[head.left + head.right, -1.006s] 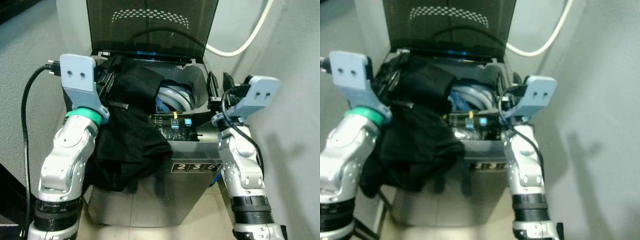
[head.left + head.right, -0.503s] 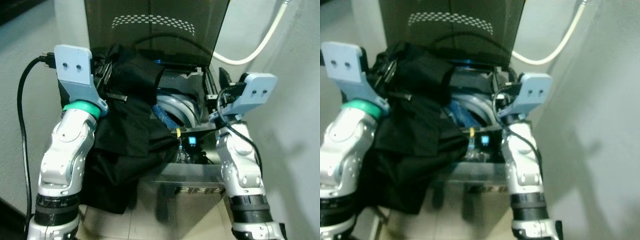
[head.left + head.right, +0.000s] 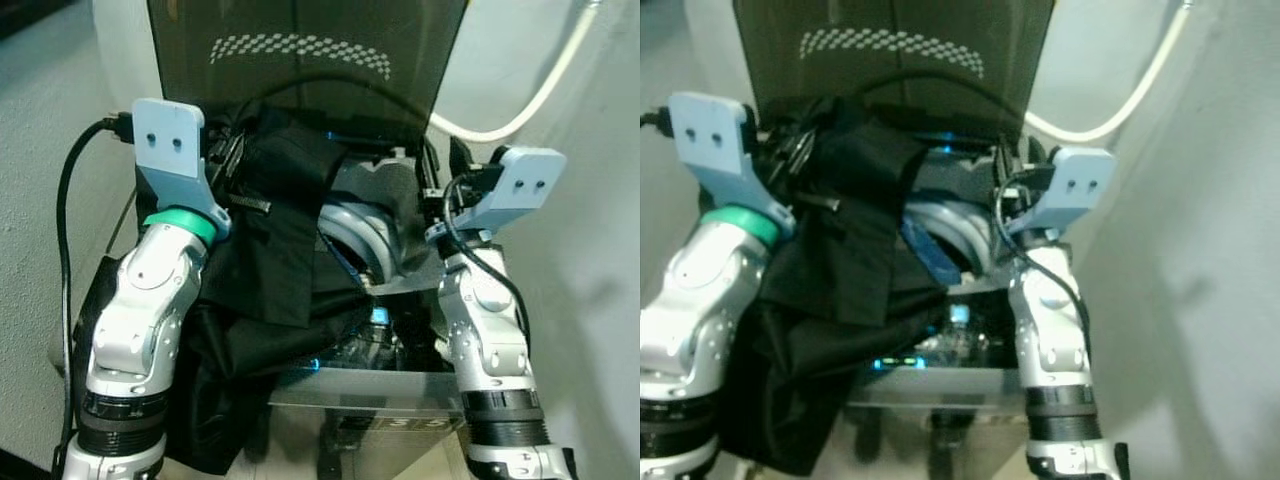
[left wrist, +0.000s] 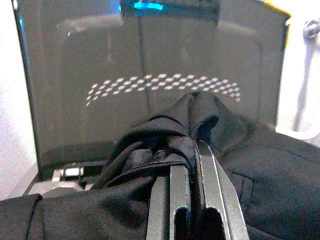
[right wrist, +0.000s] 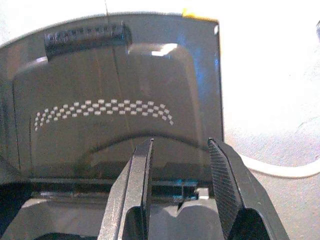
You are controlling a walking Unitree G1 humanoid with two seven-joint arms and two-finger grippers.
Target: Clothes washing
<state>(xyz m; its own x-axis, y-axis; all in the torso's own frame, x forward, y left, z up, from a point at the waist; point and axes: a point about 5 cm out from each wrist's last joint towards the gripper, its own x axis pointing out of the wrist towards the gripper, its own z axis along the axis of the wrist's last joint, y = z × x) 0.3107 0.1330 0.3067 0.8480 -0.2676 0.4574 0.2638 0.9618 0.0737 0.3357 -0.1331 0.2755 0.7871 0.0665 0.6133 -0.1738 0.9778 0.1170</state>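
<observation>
A top-loading washing machine (image 3: 390, 385) stands before me with its dark lid (image 3: 300, 60) raised. A black garment (image 3: 270, 250) hangs over the machine's left rim and down its front, part of it over the drum opening (image 3: 365, 225). My left gripper (image 4: 192, 150) is shut on a bunched fold of the black garment (image 4: 190, 120), held high near the lid. My right gripper (image 5: 177, 150) is open and holds nothing, raised at the machine's back right corner facing the lid (image 5: 115, 90). Blue cloth (image 3: 930, 255) lies inside the drum.
A wall (image 3: 590, 250) runs close on the right. A white hose (image 3: 540, 90) curves along it behind the machine. A black cable (image 3: 70, 220) loops from my left wrist. Lit blue controls (image 3: 378, 318) sit on the machine's front panel.
The camera has moved closer and looks more steeply down, so the machine's front has slid low in view. The left gripper still holds the black garment; the right stays open.
</observation>
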